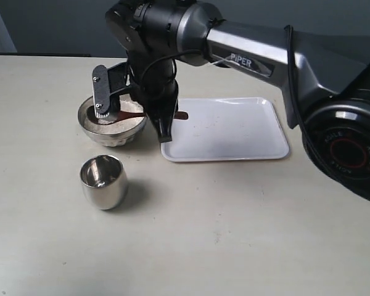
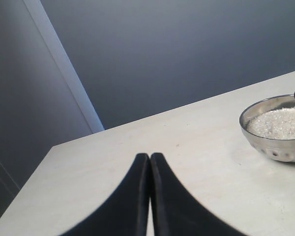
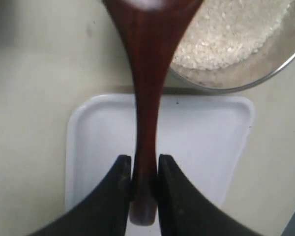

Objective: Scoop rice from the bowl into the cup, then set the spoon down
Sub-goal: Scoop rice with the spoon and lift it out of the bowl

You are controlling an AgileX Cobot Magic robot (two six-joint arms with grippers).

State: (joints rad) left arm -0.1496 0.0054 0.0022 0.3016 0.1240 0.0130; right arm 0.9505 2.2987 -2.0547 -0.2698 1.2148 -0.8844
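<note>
The shiny metal bowl [image 1: 120, 134] sits left of centre with a pale heap of rice [image 1: 105, 119] in it. My right gripper [image 1: 165, 121] hangs beside the bowl's right rim, shut on the end of the dark reddish-brown spoon [image 1: 133, 115], whose head reaches in over the rice. In the right wrist view the fingers [image 3: 119, 173] clamp the spoon's handle [image 3: 146, 98] beside the bowl [image 3: 265, 73] and rice [image 3: 226, 34]. The steel cup [image 1: 103, 180] stands empty in front of the bowl. My left gripper [image 2: 150, 157] is shut on nothing, high over bare table, facing the bowl [image 2: 278, 147] and its rice [image 2: 280, 123].
A white rectangular tray [image 1: 234, 132] lies right of the bowl, directly under the spoon's handle end, and fills the lower right wrist view as the tray [image 3: 206, 147]. The right arm's large joint shows at the right edge. The left arm is out of the exterior view.
</note>
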